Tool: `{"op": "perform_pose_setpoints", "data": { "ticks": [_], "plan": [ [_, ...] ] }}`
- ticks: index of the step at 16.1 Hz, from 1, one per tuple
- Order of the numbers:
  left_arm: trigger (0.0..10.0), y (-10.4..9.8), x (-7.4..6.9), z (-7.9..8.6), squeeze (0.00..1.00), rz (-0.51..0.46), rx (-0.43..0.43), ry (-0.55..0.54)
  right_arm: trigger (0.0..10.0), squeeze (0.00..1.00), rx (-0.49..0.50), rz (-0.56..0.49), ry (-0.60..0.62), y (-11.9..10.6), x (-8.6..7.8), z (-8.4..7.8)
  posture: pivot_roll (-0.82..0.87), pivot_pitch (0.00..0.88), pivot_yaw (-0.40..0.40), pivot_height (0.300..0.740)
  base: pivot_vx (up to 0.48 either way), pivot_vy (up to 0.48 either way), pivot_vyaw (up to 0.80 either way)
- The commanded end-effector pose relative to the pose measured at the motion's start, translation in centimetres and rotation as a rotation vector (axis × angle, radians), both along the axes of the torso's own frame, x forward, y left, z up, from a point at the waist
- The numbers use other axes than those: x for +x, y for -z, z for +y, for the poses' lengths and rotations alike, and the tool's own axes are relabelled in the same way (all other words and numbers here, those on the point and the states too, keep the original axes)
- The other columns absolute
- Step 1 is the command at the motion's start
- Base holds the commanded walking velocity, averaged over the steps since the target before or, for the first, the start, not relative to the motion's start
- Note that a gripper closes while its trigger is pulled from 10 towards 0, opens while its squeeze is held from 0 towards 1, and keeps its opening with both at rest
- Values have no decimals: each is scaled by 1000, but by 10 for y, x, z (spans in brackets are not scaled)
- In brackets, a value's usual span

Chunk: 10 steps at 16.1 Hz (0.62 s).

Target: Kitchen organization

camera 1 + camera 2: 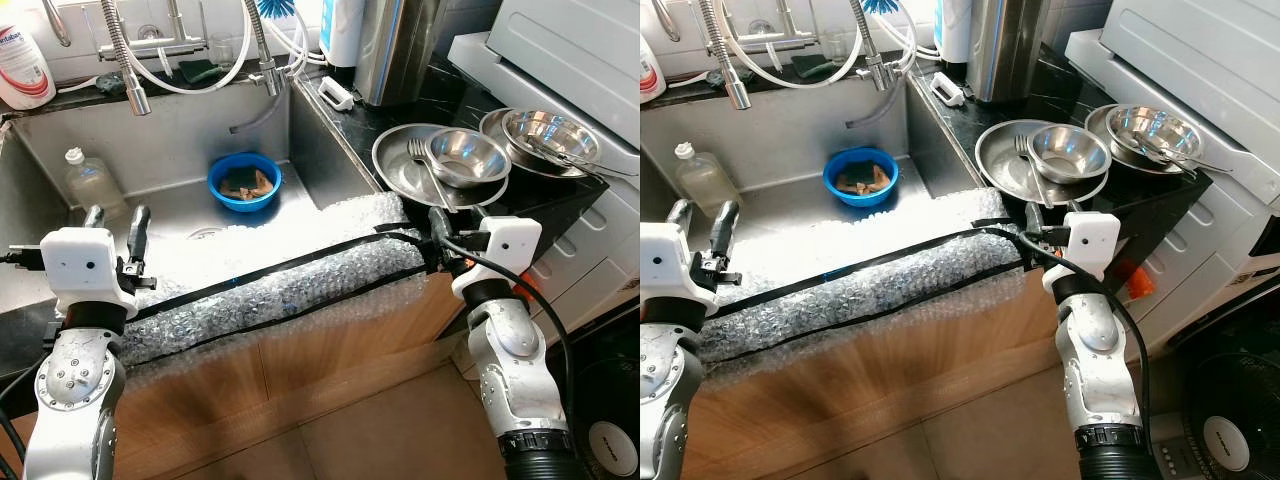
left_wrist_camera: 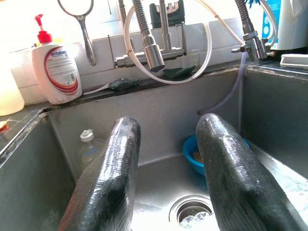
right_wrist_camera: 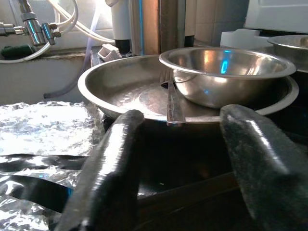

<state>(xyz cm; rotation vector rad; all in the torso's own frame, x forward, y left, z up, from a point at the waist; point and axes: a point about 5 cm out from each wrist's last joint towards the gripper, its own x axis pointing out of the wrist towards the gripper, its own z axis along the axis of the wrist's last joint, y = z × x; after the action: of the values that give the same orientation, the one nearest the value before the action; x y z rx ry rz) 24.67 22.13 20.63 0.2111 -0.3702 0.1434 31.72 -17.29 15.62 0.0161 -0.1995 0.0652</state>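
A wide steel plate (image 1: 393,160) lies on the black counter right of the sink (image 1: 190,125). It holds a fork (image 1: 430,172) and a small steel bowl (image 1: 468,155). A second steel bowl (image 1: 550,130) with utensils sits further right. My right gripper (image 1: 456,218) hovers open at the counter's front edge, just short of the plate (image 3: 120,86), with the fork (image 3: 173,103) pointing at it. My left gripper (image 1: 115,222) is open and empty over the sink's front left. Inside the sink are a blue bowl (image 1: 244,181) with sponges and a plastic bottle (image 1: 90,180).
Bubble wrap (image 1: 290,270) with black tape covers the sink's front rim. Two spring faucets (image 1: 125,60) and hoses hang over the basin. A soap bottle (image 2: 57,72) stands on the back ledge, a steel canister (image 1: 400,45) behind the plate, and a white appliance (image 1: 570,40) at the right.
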Motion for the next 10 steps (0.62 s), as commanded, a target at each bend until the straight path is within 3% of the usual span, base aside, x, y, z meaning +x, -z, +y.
{"op": "perform_pose_setpoints", "data": {
  "ticks": [1, 2, 3, 5, 6, 7, 8, 9, 10],
  "plan": [
    [10000, -3, 1, -3, 0, -17, 11, -1, 3843, 0, -9, 10, 13, 2, 2, -3, 68, 144, -64, 740, 0, 0, 0],
    [10000, -3, 1, -3, 0, -17, 12, 0, 5333, 0, -7, 11, 16, 2, 2, -4, 66, 145, -62, 740, 0, 0, 0],
    [10000, -3, 1, -3, 0, -16, 12, -1, 10000, 0, -6, 12, 19, 2, 2, -4, 66, 144, -64, 740, 0, 0, 0],
    [10000, -3, 1, -3, 0, -17, 13, -3, 10000, 0, -6, 14, 20, 2, 2, -4, 68, 144, -64, 740, 0, 0, 0],
    [10000, -3, 1, -3, 0, -18, 13, -4, 5608, 0, -6, 13, 19, 2, 2, -4, 69, 144, -65, 740, 0, 0, 0],
    [10000, -3, 1, -3, 0, -19, 13, -4, 2118, 0, -4, 8, 17, 2, 2, -4, 68, 144, -64, 740, 0, 0, 0],
    [10000, -4, 1, -3, 0, -20, 12, -4, 4627, 0, 2, 0, 15, 0, 3, -3, 67, 143, -64, 740, 0, 0, 0],
    [10000, -4, 2, -3, 0, -20, 12, -4, 4627, 0, 3, -3, 14, 0, 3, -3, 67, 143, -64, 740, 0, 0, 0],
    [10000, -4, 2, -4, 0, -21, 11, -4, 7725, 0, 2, -4, 15, 0, 3, -3, 67, 144, -64, 740, 0, 0, 0]
  ]
}}
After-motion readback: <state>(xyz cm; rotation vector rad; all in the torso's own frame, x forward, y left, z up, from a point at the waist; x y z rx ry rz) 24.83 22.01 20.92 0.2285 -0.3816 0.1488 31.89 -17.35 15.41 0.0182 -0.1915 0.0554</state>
